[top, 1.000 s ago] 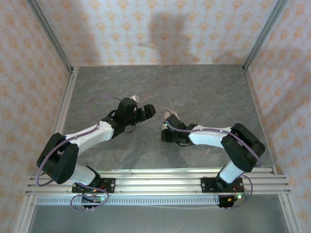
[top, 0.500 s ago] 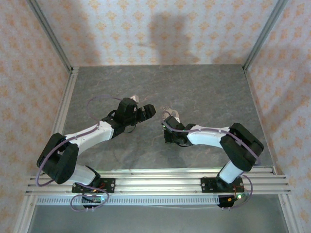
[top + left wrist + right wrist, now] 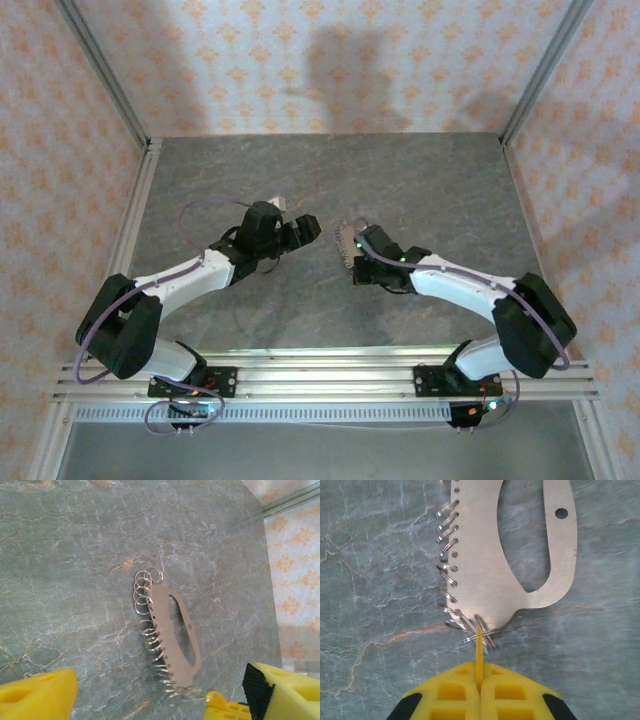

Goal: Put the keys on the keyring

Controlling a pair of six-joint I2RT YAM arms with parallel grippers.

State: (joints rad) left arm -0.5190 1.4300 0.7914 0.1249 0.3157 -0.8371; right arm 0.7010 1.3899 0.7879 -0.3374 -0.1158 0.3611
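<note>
Keyring (image 3: 485,570) lies flat on the grey table (image 3: 370,555) between the two arms: a thin metal plate with a long slot and a row of small wire rings (image 3: 447,567) along one edge. Right gripper (image 3: 479,672) is clenched tight, tip at the plate's near corner, where the last rings bunch up. A thin yellowish sliver (image 3: 479,645) sticks out from between its fingers into those rings; I can't tell whether that's the key edge-on. Left gripper (image 3: 305,230) is spread wide and holds nothing, yellow fingers (image 3: 40,692) apart, looking down on the plate, just beside it and not touching.
</note>
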